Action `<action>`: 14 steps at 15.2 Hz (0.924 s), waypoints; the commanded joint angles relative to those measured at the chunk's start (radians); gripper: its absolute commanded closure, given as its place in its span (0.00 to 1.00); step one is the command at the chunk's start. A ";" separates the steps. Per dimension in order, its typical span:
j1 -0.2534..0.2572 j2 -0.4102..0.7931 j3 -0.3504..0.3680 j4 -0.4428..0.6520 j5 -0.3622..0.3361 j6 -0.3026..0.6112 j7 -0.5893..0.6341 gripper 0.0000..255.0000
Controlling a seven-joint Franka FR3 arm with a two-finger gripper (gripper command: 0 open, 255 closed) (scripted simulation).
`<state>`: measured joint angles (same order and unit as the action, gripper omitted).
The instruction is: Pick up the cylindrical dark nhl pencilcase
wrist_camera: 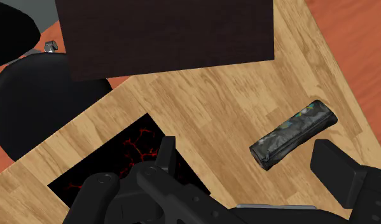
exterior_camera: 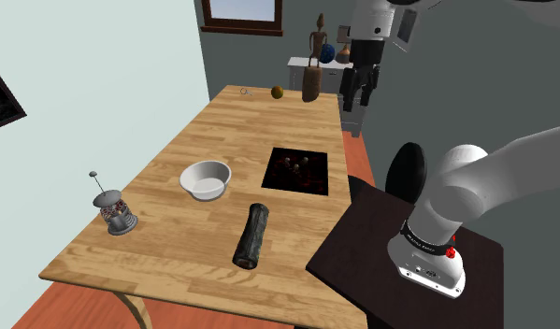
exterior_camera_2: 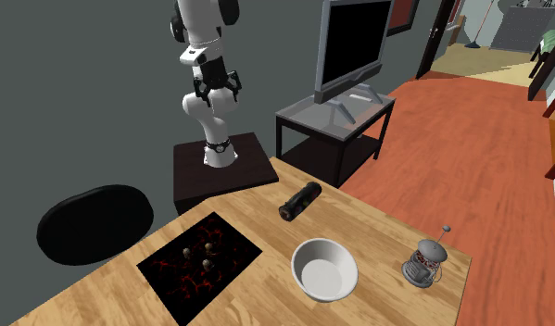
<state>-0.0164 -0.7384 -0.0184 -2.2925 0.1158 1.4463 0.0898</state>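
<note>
A dark cylindrical pencil case lies on its side on a wooden desk, near the edge beside the robot's stand. In the shoulder view it sits just below a white bowl and a black, red-flecked mat. The black hand hangs high above, well apart from the case, its fingers spread and holding nothing.

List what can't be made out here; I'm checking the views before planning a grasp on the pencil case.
1. Pencil case print: wrist view, too blurred to read.
2. Small items on the black mat: shoulder view, too small to name.
3. Round black object: shoulder view, lower part hidden by the stand.
</note>
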 commanded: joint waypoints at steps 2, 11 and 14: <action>-0.002 -0.012 0.022 -0.033 0.014 0.029 0.037 0.00; -0.008 -0.028 0.246 -0.258 0.151 0.319 0.364 0.00; -0.010 0.012 0.330 -0.300 0.193 0.428 0.473 0.00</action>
<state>-0.0255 -0.7415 0.2811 -2.5721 0.2931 1.8270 0.5232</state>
